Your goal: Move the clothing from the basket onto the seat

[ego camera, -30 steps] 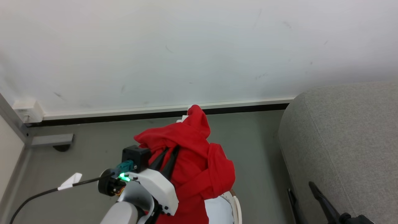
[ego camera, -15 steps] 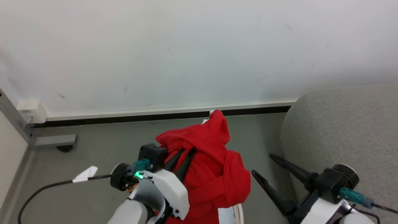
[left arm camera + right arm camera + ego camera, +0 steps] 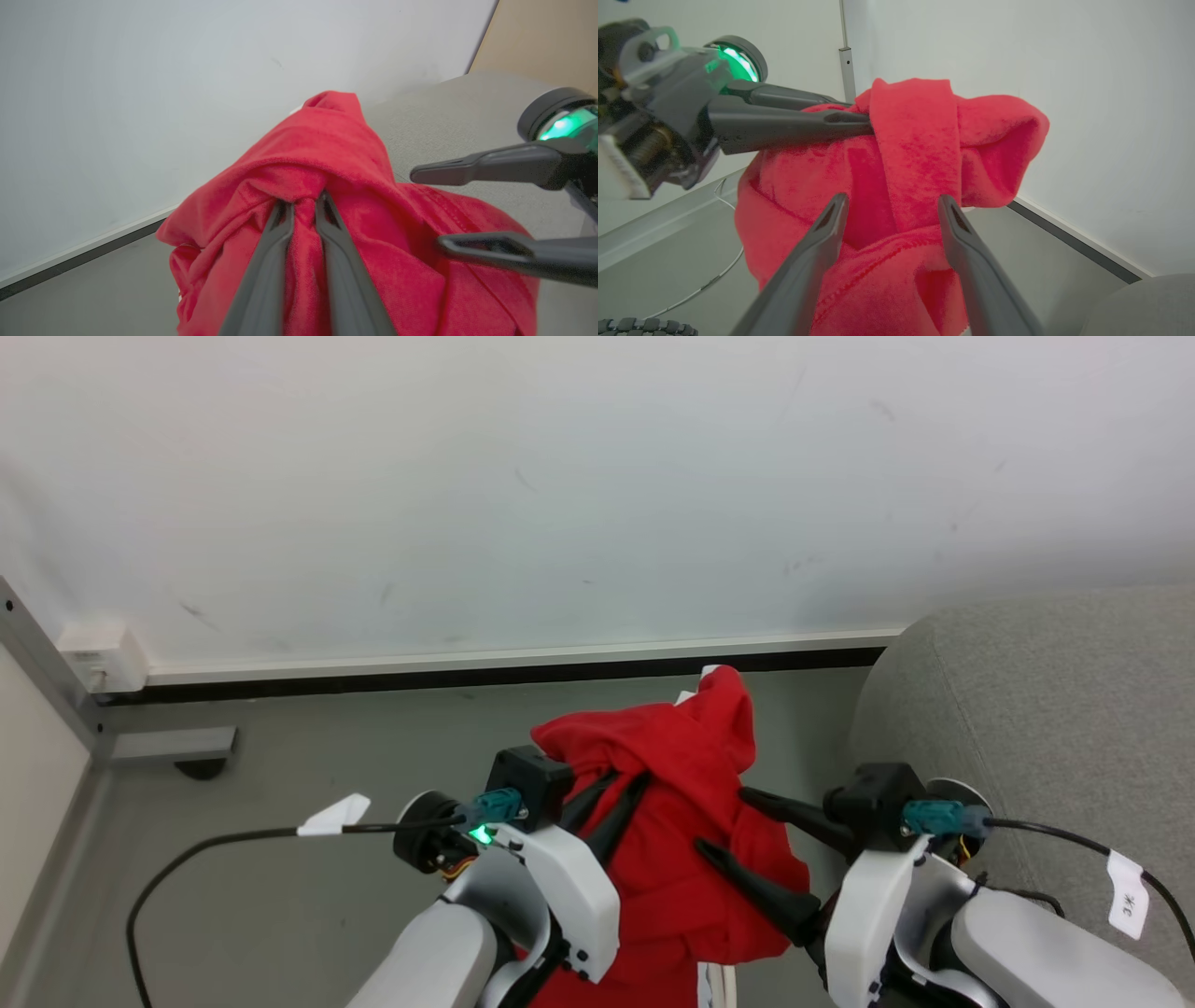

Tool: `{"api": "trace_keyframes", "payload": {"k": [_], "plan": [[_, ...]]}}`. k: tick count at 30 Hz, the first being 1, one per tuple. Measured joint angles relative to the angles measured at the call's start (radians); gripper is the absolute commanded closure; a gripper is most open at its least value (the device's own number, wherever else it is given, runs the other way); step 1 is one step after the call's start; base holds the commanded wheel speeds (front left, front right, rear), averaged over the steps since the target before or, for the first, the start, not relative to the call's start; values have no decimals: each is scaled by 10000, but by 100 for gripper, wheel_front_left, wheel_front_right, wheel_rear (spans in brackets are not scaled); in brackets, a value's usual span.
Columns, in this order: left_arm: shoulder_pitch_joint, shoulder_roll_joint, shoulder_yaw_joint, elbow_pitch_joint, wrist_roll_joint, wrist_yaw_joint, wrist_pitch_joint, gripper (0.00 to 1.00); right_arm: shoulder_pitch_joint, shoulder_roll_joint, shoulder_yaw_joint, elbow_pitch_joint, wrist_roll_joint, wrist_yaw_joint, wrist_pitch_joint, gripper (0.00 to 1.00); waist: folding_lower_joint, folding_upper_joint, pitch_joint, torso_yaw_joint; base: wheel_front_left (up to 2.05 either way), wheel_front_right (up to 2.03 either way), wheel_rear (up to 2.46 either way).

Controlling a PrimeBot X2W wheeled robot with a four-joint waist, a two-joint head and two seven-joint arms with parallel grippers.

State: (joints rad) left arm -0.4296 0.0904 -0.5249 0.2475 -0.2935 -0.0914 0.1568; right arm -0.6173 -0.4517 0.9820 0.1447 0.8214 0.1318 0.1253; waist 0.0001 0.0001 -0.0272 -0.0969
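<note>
We count one bright red soft fabric garment (image 3: 672, 896), bunched up and hanging above the grey floor (image 3: 280, 915). It is just left of the one large light grey upholstered sofa (image 3: 1055, 709) and does not rest on it. There are two hands, each with two long dark fingers. The left hand (image 3: 627, 777) is clamped on a pinched fold near the garment's top, its fingers almost together with red cloth between them. The right hand (image 3: 721, 819) has its fingers spread wide at the garment's right side, one on either side of a hanging fold; we cannot tell whether they touch the cloth. On the far side stands one white wall (image 3: 560, 476) with one dark baseboard strip (image 3: 373, 682).
</note>
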Motion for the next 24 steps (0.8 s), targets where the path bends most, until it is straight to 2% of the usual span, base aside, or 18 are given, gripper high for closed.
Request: {"api": "trace_keyframes", "payload": {"k": [3, 11, 15, 19, 21, 22, 23, 24], "plan": [[-146, -58, -146, 178, -205, -113, -58, 100, -523, 222, 418, 719, 81, 2, -8, 0, 0, 0, 11, -69, 0, 0, 0], [-611, -182, -476, 849, -725, -242, -491, 100, -1383, 1453, 1152, 2913, 123, 0, -384, 0, 0, 0, -10, -188, 0, 0, 0], [-787, -242, -706, 1141, -1133, -313, -616, 100, -1490, 1929, 1588, 3511, 399, 0, -577, 0, 0, 0, -28, -184, 0, 0, 0], [-952, -286, -1001, 1350, -1534, -318, -713, 100, -1707, 2121, 1904, 3916, 688, 0, -949, 0, 0, 0, -44, -150, 0, 0, 0], [-1014, -305, -1099, 1434, -1674, -326, -788, 100, -1808, 2159, 2031, 4092, 849, 0, -1110, 61, 0, 0, -50, -138, 0, 0, 0], [-1046, -311, -1152, 1476, -1707, -326, -807, 100, -1837, 2194, 2073, 4172, 917, 0, -1227, 83, 0, 0, -51, -135, 0, 0, 0], [-1080, -313, -1195, 1532, -1749, -326, -840, 100, -1849, 2232, 2115, 4251, 993, 0, -1315, 100, 0, 0, -52, -133, 0, 0, 0], [-1108, -313, -1233, 1588, -1764, -328, -880, 100, -1870, 2245, 2173, 4326, 1081, 0, -1390, 100, 0, 0, -53, -130, 0, 0, 0]]}}
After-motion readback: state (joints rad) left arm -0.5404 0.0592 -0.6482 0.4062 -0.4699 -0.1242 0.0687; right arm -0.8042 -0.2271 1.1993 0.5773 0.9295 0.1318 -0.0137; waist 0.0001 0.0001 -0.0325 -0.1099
